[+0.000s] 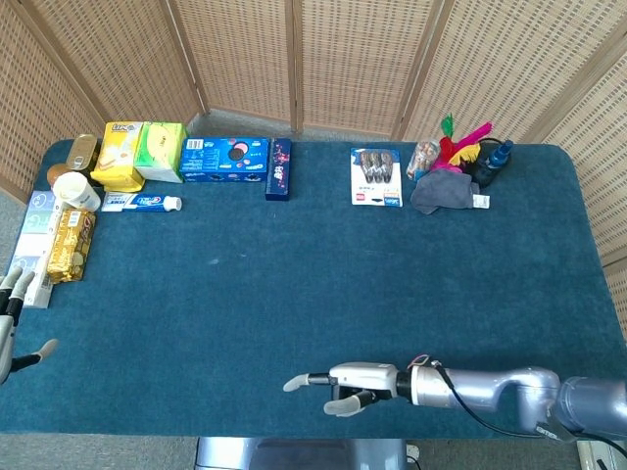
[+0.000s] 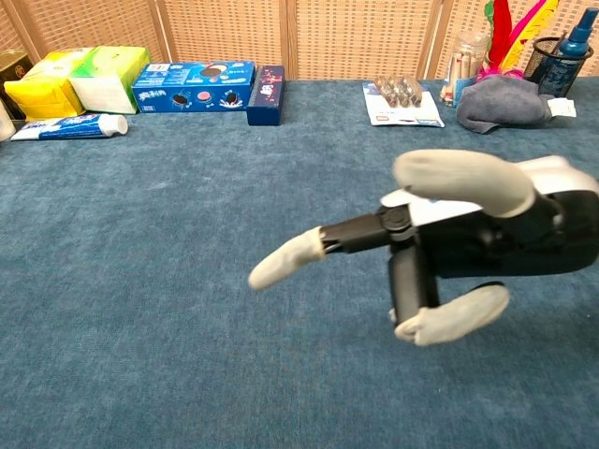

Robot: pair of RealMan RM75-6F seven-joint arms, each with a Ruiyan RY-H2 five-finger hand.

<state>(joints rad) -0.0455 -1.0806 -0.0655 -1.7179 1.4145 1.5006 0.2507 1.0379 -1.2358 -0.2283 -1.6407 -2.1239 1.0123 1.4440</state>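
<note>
1. The right hand (image 1: 358, 377) is hovering over the near edge of the table (image 1: 294, 284), holding nothing, with its fingers (image 2: 285, 259) spread apart and one stretched out towards the left edge.
2. The chest view is showing the same right hand (image 2: 459, 248) large and close, filling the right part of the picture, empty and well apart from every object.
3. The left hand (image 1: 10, 323) is showing only in the head view, at the left edge near the near-left corner; its fingers are standing apart and gripping nothing.
4. The chocolate box (image 1: 71, 245) and a flat white pack (image 1: 31, 240) are lying along the left edge, nearest the left hand; the chest view is missing both.
5. The yellow pack (image 1: 118, 155), green tissue pack (image 1: 161, 150), toothpaste (image 1: 140, 203), blue biscuit box (image 1: 223, 159) and dark blue box (image 1: 278, 168) are lining the far edge towards the far-left corner, in both views.
6. The battery card (image 1: 376, 176), grey cloth (image 1: 443, 192) and black pen cup (image 2: 562, 56) are sitting by the far edge towards the right.
</note>
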